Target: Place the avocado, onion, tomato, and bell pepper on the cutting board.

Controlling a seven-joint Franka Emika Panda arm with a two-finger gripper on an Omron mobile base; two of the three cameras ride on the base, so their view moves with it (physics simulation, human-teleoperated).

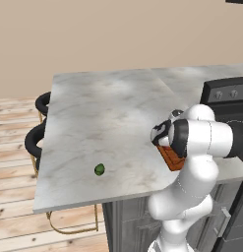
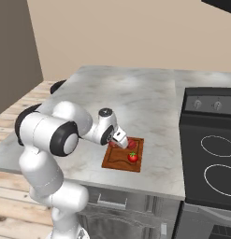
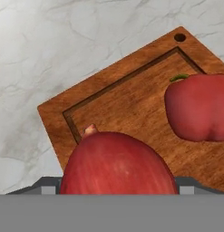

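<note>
Avocado [image 1: 99,170] sits alone on the counter [image 1: 93,123] near its front edge, well apart from the board [image 3: 131,104] holding pepper [image 3: 199,108], tomato [image 2: 133,157] and onion [image 3: 115,163], gripper [image 2: 118,138] spread wide over the onion.

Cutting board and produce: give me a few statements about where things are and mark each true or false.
1. The avocado lies on the cutting board. False: it lies on the marble counter, far from the board.
2. A tomato sits on the cutting board. True.
3. The bell pepper in the hand view is green. False: it is red with a green stem.
4. The gripper hangs over the cutting board. True.
5. The red onion sits on the board right in front of the hand camera. True.
</note>
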